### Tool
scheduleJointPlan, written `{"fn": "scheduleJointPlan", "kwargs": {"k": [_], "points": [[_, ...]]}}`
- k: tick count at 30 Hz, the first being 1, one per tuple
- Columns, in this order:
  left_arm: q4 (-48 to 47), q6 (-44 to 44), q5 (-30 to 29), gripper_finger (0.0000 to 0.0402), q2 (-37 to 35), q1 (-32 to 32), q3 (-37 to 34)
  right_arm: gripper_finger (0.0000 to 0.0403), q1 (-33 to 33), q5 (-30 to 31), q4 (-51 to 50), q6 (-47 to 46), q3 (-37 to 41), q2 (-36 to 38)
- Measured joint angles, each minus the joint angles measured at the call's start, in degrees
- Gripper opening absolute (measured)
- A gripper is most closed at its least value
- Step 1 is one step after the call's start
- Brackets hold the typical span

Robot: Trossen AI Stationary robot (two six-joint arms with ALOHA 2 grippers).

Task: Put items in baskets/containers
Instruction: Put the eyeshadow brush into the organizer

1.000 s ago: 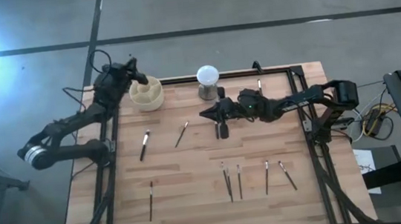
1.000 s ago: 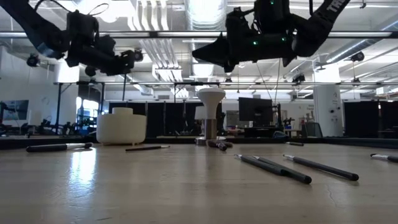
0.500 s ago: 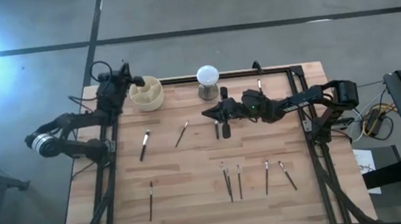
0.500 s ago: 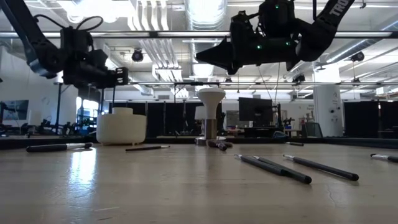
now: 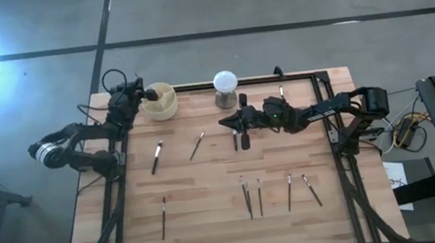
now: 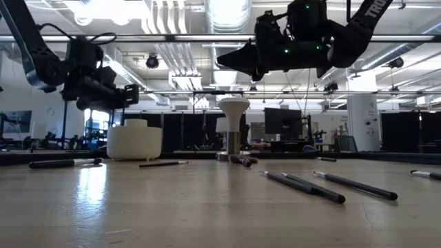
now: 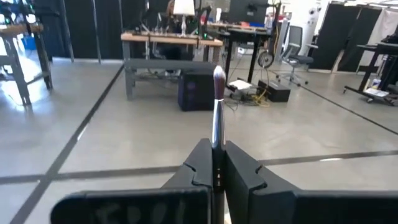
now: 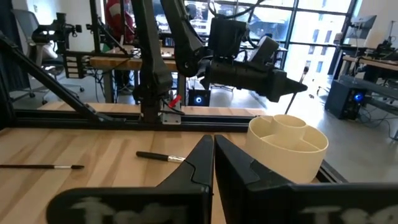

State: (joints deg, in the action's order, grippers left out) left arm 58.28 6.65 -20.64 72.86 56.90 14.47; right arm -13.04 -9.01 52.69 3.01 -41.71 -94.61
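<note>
Left gripper is seen clamped on a brush, tip pointing away past the fingers. It is held raised over the cup, at the table's far left corner. A second ago it was over the cup; since then it has been lowered with the brush still gripped, so that brush is judged not yet delivered.

Right gripper is found pressed shut, nothing seen between the fingers, hovering mid-table just short of the ball. It has barely shifted.

Beyond the left gripper, toward table centre, two brushes lie loose; one more lies nearer the front edge. Farther off, past the right gripper, a row of five is laid out.

Room over the cup is open. The frame rail runs close under the left arm; little margin is judged there.
</note>
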Motion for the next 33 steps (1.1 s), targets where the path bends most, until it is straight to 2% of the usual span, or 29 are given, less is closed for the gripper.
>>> {"fn": "scheduleJointPlan", "kwargs": {"k": [13, 28, 33], "points": [[-2.96, 5.46, 0.59, 0.0022, 1.14, -0.06, -0.71, 0.0008, 0.02, 0.01, 0.17, -0.25, -0.04, 0.00], [-8.07, 6.40, 2.36, 0.0026, -0.51, -0.06, -0.69, 0.0008, 0.02, 0.02, 0.11, -0.59, -0.04, 0.00], [-10.39, 7.37, 3.24, 0.0056, -1.87, -0.06, -0.58, 0.0008, 0.02, 0.06, 0.09, -1.36, -0.04, 0.00]]}}
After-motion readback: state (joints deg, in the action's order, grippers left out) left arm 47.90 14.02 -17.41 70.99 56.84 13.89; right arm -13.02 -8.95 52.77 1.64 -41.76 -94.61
